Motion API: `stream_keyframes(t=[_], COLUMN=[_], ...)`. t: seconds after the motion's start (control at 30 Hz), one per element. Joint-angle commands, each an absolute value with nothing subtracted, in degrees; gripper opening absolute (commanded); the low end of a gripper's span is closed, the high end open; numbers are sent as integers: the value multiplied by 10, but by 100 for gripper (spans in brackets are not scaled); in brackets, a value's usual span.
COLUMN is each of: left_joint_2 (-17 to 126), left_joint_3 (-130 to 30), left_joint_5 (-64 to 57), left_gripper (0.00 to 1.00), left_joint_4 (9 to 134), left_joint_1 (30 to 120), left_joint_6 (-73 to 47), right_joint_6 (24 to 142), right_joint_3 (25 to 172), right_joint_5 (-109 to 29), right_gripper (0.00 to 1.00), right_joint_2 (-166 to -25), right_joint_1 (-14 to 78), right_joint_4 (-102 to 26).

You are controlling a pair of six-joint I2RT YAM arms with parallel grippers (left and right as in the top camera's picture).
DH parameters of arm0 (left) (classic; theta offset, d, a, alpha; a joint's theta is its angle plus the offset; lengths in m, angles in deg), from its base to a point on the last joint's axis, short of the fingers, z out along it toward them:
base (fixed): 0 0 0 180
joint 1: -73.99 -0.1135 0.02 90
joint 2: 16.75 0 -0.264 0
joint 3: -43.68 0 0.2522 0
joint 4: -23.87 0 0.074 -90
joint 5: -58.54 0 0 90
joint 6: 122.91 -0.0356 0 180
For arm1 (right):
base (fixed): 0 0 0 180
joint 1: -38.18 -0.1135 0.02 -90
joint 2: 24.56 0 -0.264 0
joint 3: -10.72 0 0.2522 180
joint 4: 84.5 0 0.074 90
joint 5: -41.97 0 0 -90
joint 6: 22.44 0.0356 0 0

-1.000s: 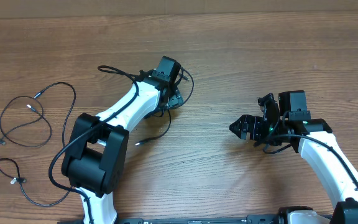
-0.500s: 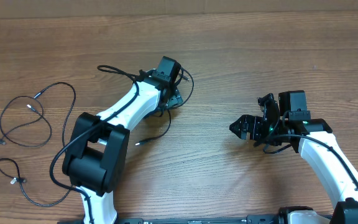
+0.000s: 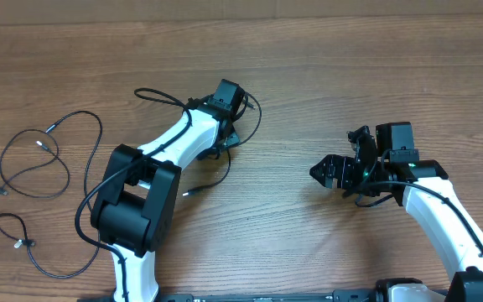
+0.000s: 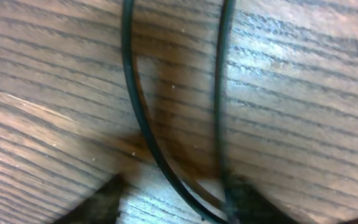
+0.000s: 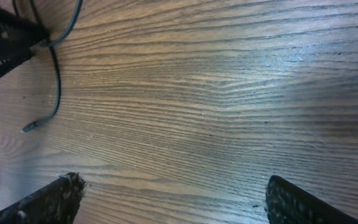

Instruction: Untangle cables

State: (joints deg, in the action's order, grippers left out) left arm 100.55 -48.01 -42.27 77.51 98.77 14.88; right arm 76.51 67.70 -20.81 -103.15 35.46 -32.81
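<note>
Thin black cables lie on the wooden table. One cable (image 3: 253, 117) loops around my left gripper (image 3: 229, 132) and trails to a silver-tipped plug (image 3: 185, 193). In the left wrist view two strands (image 4: 135, 106) of it run between the fingertips (image 4: 98, 208) of that gripper (image 4: 176, 208). The jaws stand partly apart with wood showing between them, and the right strand (image 4: 222, 93) lies close to the right finger. More cables (image 3: 57, 159) sprawl at the far left. My right gripper (image 3: 317, 172) hovers open over bare wood (image 5: 176, 199), holding nothing.
The right wrist view shows the cable (image 5: 56, 81) and its plug end (image 5: 30, 127) at the left, next to the left gripper's black body (image 5: 5, 43). The left arm's own thick black cord (image 3: 153, 94) arcs beside its wrist.
The left jaws have narrowed around the cable strands and the left arm has shifted slightly. The right arm has not moved.
</note>
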Motion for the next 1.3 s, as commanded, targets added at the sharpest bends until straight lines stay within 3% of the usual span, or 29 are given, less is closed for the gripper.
stream_keyframes(t=[0.0, 0.03, 0.13, 0.73, 1.07, 1.27], left_joint_2=[1035, 1035, 1035, 1025, 964, 905], left_joint_3=[-471, -472, -478, -661, -669, -669], left_joint_5=[-409, -409, -409, -485, -520, -653], left_gripper=[31, 18, 4, 4, 4, 4], left_joint_4=[781, 784, 797, 1007, 1032, 1085], left_joint_1=[990, 990, 987, 935, 934, 920], left_joint_6=[146, 146, 146, 104, 104, 139], right_joint_6=[760, 760, 760, 760, 760, 760], right_joint_3=[675, 675, 675, 675, 675, 675], right_joint_5=[-215, -215, -215, -215, -215, -215], right_gripper=[92, 92, 92, 92, 92, 92], right_joint_2=[-1031, -1031, -1031, -1031, -1031, -1031], right_joint_1=[356, 356, 356, 356, 356, 356], right_joint_4=[-331, -331, -331, -329, -329, -327])
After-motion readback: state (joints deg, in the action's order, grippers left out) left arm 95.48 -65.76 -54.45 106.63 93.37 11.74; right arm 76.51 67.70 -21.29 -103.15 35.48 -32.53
